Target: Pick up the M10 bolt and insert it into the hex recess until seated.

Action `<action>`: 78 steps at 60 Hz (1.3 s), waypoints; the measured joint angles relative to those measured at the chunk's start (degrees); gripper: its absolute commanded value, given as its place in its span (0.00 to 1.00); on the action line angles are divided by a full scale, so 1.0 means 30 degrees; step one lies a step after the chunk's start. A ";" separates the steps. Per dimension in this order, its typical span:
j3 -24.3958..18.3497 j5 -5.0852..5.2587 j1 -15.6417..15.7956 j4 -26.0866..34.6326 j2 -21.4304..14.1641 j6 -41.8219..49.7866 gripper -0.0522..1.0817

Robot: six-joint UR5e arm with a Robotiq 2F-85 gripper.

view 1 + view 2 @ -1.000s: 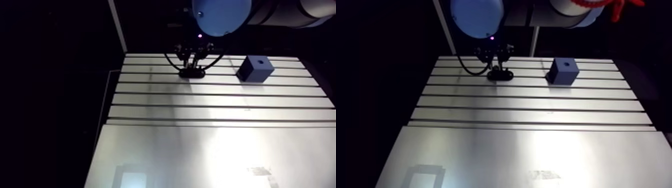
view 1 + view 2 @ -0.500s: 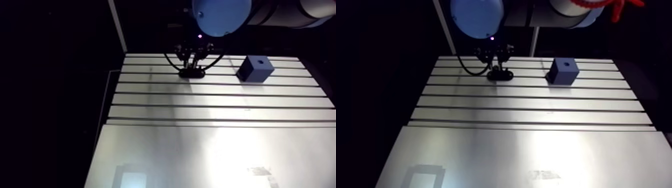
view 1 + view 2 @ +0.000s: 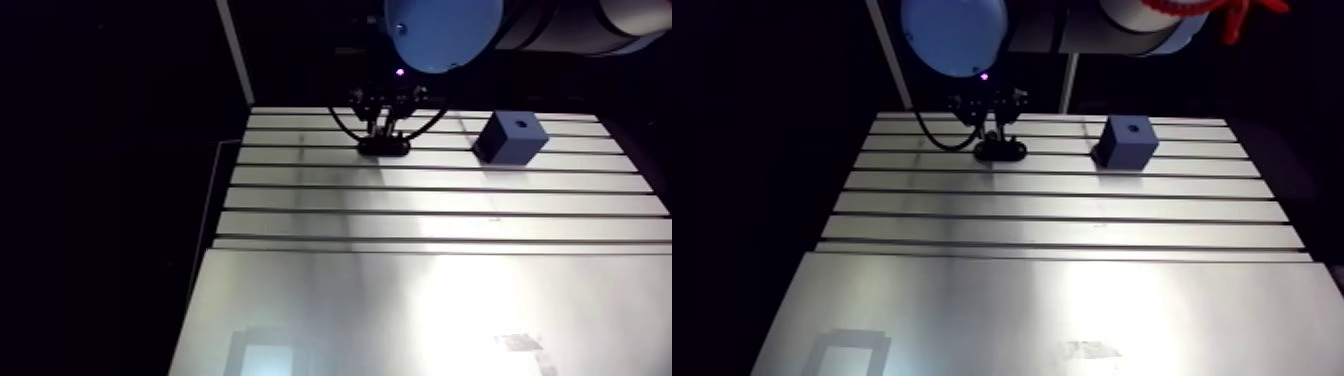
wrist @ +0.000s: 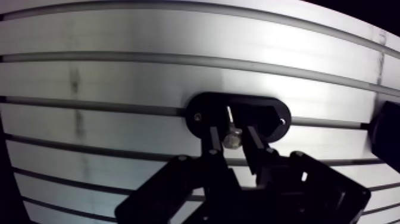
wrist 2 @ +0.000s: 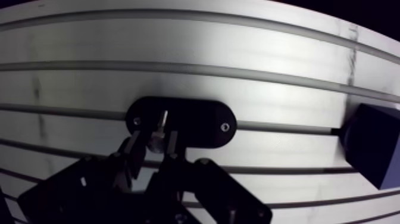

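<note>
The gripper (image 4: 231, 131), fingers narrow, clamps the shiny metal bolt (image 4: 231, 141); its shank points down at a black oval plate (image 4: 262, 110). A blue cube-shaped block (image 3: 511, 137) stands apart on the slotted aluminium table (image 3: 400, 290).

**A:** Any lettering out there? The blue block (image 3: 511, 137), off to one side of the black plate (image 4: 238, 115)?

**B:** Nothing readable on the block, and nothing on the plate either.

**A:** What about the head of the bolt (image 4: 231, 140), right over the plate?

**B:** Too small to tell if there's a stamp.

**A:** And that pale patch (image 3: 1082, 349) on the table (image 3: 400, 300), well apart from the plate?

**B:** Blurred. Can't be read.
</note>
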 measured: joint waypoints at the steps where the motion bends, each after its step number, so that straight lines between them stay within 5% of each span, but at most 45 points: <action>1: 0.0001 0.0000 -0.0001 0.0000 0.0001 0.0000 0.62; 78: 0.0165 -0.0381 -0.0002 -0.0044 -0.0049 -0.0001 0.68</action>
